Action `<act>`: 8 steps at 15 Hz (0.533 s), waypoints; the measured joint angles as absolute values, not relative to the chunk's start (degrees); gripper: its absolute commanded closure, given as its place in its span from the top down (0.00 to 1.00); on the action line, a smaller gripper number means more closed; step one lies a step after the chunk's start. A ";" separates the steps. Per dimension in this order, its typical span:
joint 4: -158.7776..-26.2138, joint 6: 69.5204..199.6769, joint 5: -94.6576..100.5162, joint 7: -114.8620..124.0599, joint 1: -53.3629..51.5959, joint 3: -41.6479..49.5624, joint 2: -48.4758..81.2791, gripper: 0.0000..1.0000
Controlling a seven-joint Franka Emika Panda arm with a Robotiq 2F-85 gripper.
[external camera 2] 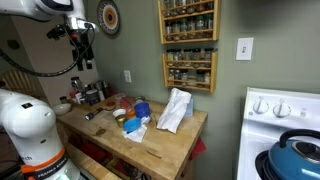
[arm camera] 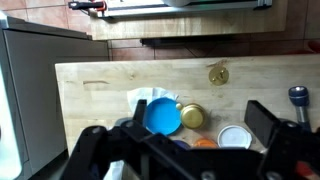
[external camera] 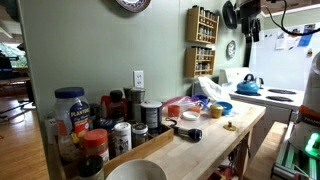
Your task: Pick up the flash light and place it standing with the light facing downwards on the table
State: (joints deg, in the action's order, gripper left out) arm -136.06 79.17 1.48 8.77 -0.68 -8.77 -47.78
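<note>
Progress on the task is nil so far: your hand [external camera 2: 84, 58] hangs high above the counter [external camera 2: 165, 147], well apart from everything on it. The wrist view shows its fingers [arm camera: 268, 125] spread wide with nothing between them. In an exterior view the flash light [external camera: 186, 132] lies on its side on the pale wood, out in the open between the crowd of jars [external camera: 95, 120] and the blue bowl [external camera: 222, 108], and as far as the picture lets you judge it touches neither. In the wrist view it sits at the far right edge, only partly in frame, while the blue bowl lies almost straight beneath the hand, so I judge you are not yet lined up over your target. Every step is left to do. Carry the hand along the counter away from the stove [arm camera: 25, 90] until the flash light is centred between the fingers, then come down, close across its barrel and lift. After that, tip it so the wider light end points down and stand it on a bare patch of wood. The first exterior view shows that the light is the wider end, away from the jars, but check that in the wrist view before you commit to a grasp.
</note>
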 measured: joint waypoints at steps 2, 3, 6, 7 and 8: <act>-136.22 80.97 0.53 7.92 -1.82 -9.27 -46.76 1.00; -136.46 82.88 -0.74 7.84 -2.78 -9.95 -45.80 1.00; -136.97 92.02 -5.90 8.33 -6.06 -14.07 -40.42 1.00; -136.98 95.49 -7.74 8.47 -7.26 -15.55 -38.06 1.00; -136.98 98.78 -9.02 8.51 -8.50 -16.93 -35.58 1.00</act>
State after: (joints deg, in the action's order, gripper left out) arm -136.98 98.78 -9.02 8.51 -8.50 -16.93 -35.58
